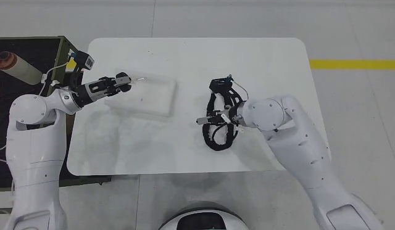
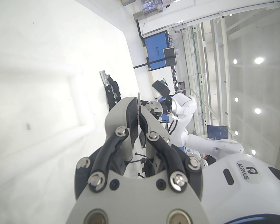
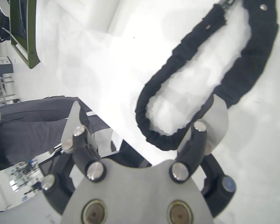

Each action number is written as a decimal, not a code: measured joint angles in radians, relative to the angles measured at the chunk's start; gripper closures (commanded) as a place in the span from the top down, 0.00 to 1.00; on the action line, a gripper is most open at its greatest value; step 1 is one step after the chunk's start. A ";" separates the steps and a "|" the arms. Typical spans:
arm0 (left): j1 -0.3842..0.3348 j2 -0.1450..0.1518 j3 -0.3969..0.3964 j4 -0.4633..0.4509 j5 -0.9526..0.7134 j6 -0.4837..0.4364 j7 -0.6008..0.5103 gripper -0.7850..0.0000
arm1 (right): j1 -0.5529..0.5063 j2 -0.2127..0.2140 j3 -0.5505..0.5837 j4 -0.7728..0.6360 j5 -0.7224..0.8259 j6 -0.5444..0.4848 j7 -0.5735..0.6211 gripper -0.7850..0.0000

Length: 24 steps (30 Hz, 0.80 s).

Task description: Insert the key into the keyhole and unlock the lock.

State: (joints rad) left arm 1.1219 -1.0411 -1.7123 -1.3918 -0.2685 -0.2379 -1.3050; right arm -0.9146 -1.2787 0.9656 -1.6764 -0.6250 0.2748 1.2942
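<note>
Key (image 2: pixel 138 118) is gripped by the left claw (image 1: pixel 127 80) at left; the lock (image 1: pixel 220 142) on the table (image 1: pixel 271 63) is overhung by the opened right claw (image 3: pixel 146 103).

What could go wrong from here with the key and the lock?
The thin key is only pinched in the left gripper; it may twist or slip on contact. The right gripper is open over the lock, so the lock, loose on the table, may slide when pushed.
</note>
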 measured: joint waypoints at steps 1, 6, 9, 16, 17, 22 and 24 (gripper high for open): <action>0.000 0.000 0.000 0.000 0.000 0.000 0.000 0.00 | 0.038 -0.012 -0.029 0.029 -0.012 0.032 0.002 1.00; 0.000 0.000 0.000 0.000 0.000 0.000 0.000 0.00 | 0.210 -0.079 -0.144 0.185 -0.023 0.164 0.035 0.82; 0.000 0.000 0.000 0.000 0.000 0.000 0.000 0.00 | 0.272 -0.113 -0.205 0.263 -0.131 0.193 0.054 0.81; 0.000 0.000 0.000 0.000 0.000 0.000 0.000 0.00 | 0.323 -0.184 -0.252 0.444 -0.194 0.205 0.046 0.77; 0.000 0.000 0.000 0.000 0.000 0.000 0.000 0.00 | 0.325 -0.195 -0.253 0.464 -0.201 0.205 0.046 0.74; 0.000 0.000 0.000 0.000 0.000 0.000 0.000 0.00 | 0.333 -0.234 -0.247 0.541 -0.259 0.215 0.036 0.62; 0.000 0.000 0.000 0.000 0.000 0.000 0.000 0.00 | 0.336 -0.251 -0.234 0.575 -0.270 0.217 0.035 0.55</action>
State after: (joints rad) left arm 1.1218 -1.0411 -1.7123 -1.3918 -0.2685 -0.2379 -1.3050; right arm -0.5788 -1.5295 0.7320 -1.1010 -0.8946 0.4914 1.3288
